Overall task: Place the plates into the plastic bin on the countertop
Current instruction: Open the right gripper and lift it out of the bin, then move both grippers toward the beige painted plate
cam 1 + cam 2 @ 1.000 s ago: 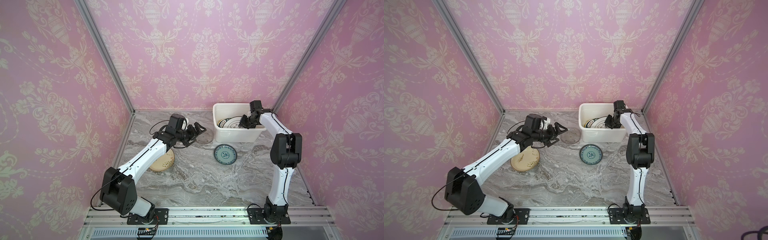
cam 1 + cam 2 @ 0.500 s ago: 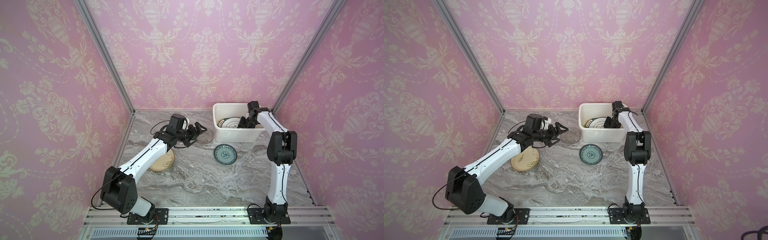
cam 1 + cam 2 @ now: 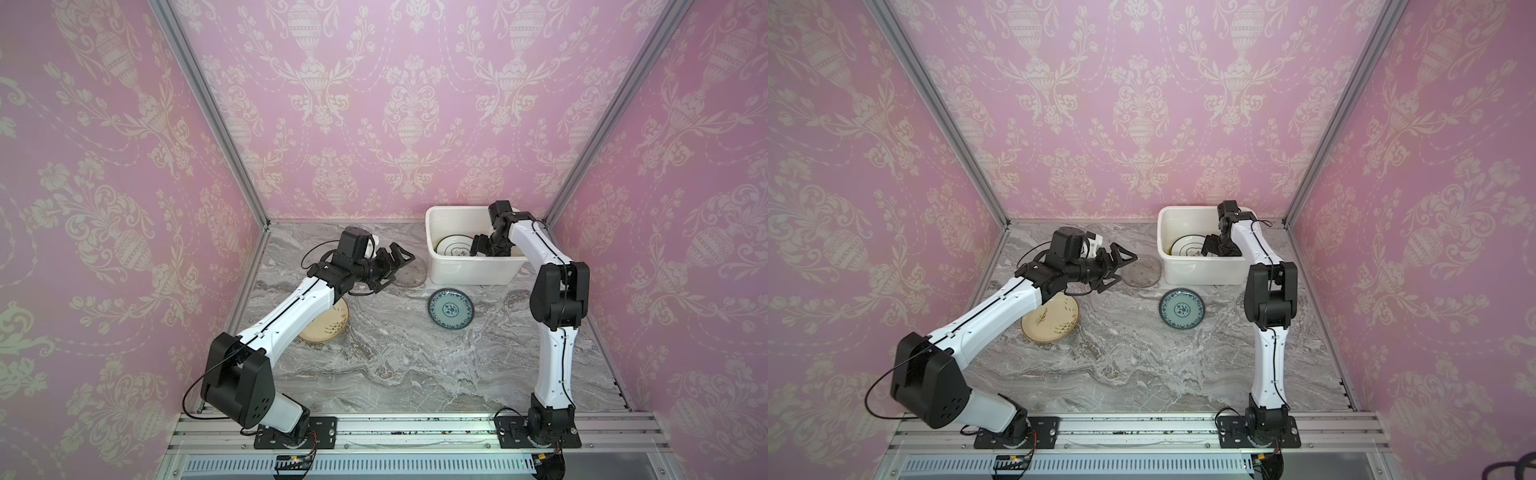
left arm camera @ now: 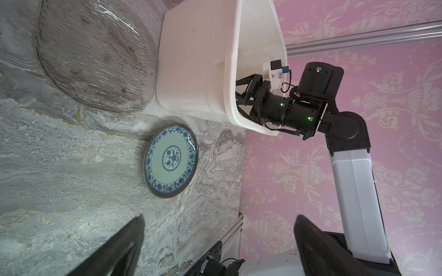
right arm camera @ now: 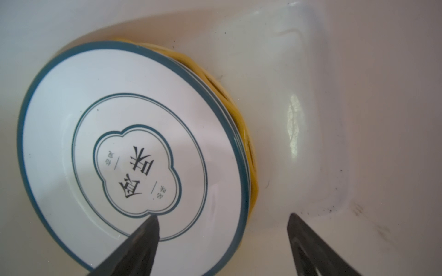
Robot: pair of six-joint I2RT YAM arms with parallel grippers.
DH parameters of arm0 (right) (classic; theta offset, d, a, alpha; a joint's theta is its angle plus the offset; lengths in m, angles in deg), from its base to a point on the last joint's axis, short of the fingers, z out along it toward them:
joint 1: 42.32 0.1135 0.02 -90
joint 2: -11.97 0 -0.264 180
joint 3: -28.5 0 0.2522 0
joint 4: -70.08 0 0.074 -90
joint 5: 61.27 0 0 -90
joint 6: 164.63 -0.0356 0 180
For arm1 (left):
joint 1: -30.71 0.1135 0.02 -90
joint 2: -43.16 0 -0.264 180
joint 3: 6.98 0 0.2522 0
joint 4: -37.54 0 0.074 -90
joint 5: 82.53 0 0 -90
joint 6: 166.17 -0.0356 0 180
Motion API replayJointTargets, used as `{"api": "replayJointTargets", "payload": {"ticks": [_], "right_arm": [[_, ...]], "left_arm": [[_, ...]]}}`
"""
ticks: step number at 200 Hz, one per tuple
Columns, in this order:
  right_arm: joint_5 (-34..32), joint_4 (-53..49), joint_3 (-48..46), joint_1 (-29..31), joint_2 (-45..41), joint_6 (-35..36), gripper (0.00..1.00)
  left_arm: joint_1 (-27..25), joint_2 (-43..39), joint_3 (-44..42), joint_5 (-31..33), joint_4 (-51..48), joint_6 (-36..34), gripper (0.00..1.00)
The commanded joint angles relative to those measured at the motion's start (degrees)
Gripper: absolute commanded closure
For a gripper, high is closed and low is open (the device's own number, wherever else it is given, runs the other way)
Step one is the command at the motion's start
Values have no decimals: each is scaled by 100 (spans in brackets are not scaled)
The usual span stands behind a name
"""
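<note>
The white dark-rimmed plate (image 5: 119,155) with lettering lies inside the plastic bin (image 3: 473,272), stacked on a yellow plate (image 5: 253,167) whose edge shows beneath it. The right arm (image 3: 536,249) reaches down into the bin. We see its jaws spread open, straddling the white plate's rim and gripping nothing. Just outside the bin's front wall, the teal patterned plate (image 3: 451,308) lies flat on the surface (image 3: 415,365). A clear glass plate (image 3: 1142,270) lies just beside the bin. The left arm (image 3: 291,307) holds its jaws wide open and empty over that plate's edge farthest from the bin. Farther from the bin, a cream plate (image 3: 1054,322) lies partly under this arm.
</note>
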Motion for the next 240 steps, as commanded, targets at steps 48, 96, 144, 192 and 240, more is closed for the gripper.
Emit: {"api": "replayJointTargets", "payload": {"ticks": [48, 96, 144, 192, 240], "right_arm": [[-159, -2, 47, 27, -874, -33, 0], [-58, 215, -295, 90, -1777, -181, 0], [297, 861, -1168, 327, -2993, -589, 0], [884, 2782, -2552, 1255, -4149, -1148, 0], [654, 3330, -2822, 2867, -4014, -1968, 4]], "left_arm": [[-15, -265, 125, 201, -254, -409, 1], [12, -719, 628, 864, -1296, -1581, 1], [168, -1831, 532, 2082, -2321, -2299, 1], [635, -2955, 205, 2953, -3108, -2391, 1], [1891, -3388, -315, 2358, -2994, -1647, 1]]}}
